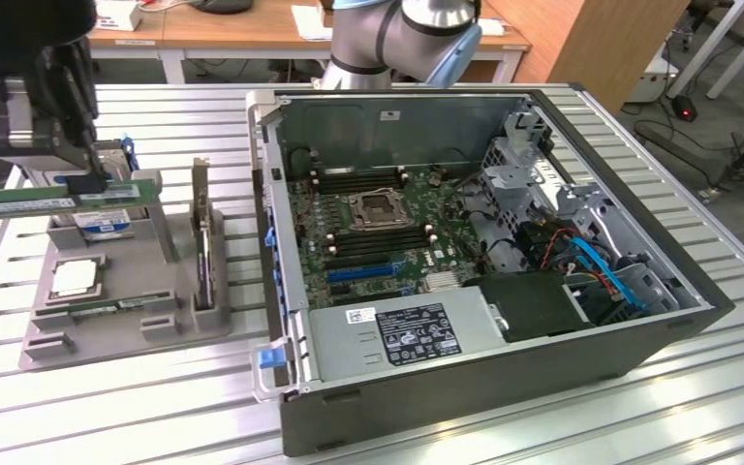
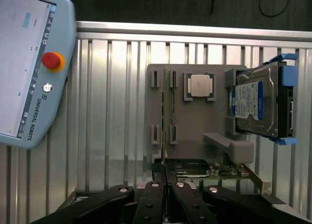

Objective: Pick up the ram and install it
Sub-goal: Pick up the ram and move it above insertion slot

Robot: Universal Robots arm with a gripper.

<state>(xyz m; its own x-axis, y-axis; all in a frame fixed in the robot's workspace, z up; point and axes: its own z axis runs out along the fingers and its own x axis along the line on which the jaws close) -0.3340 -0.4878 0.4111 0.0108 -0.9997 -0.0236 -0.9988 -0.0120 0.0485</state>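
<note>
- Over the exterior view's left end of the ribbed aluminium tabletop (image 1: pixel 113 387), my pincer (image 1: pixel 84 184) is clamped on the ram (image 1: pixel 23 204), a long, thin green circuit-board stick with a pale sticker on its face.
- I hold the stick level and lifted clear above the grey moulded parts holder (image 1: pixel 127 334), so I judge the pick-up done.
- The installing is left: the ram is well apart from the open dark-grey computer case (image 1: pixel 476 387), and it is not yet seated in the long memory slots (image 1: pixel 375 239) beside the processor socket on the green motherboard (image 1: pixel 346 223).
- Writing I can read: "UNIVERSAL ROBOTS" runs along the edge of the pale blue-grey teach pendant (image 2: pixel 29 63) with its red stop button, seen in the wrist view.
- The silver hard drive (image 2: pixel 256 100) standing in the holder carries a blue label, its print too small to read.
- The white label (image 1: pixel 398 334) on the case's grey power supply and the ram's sticker are likewise illegible.
</note>
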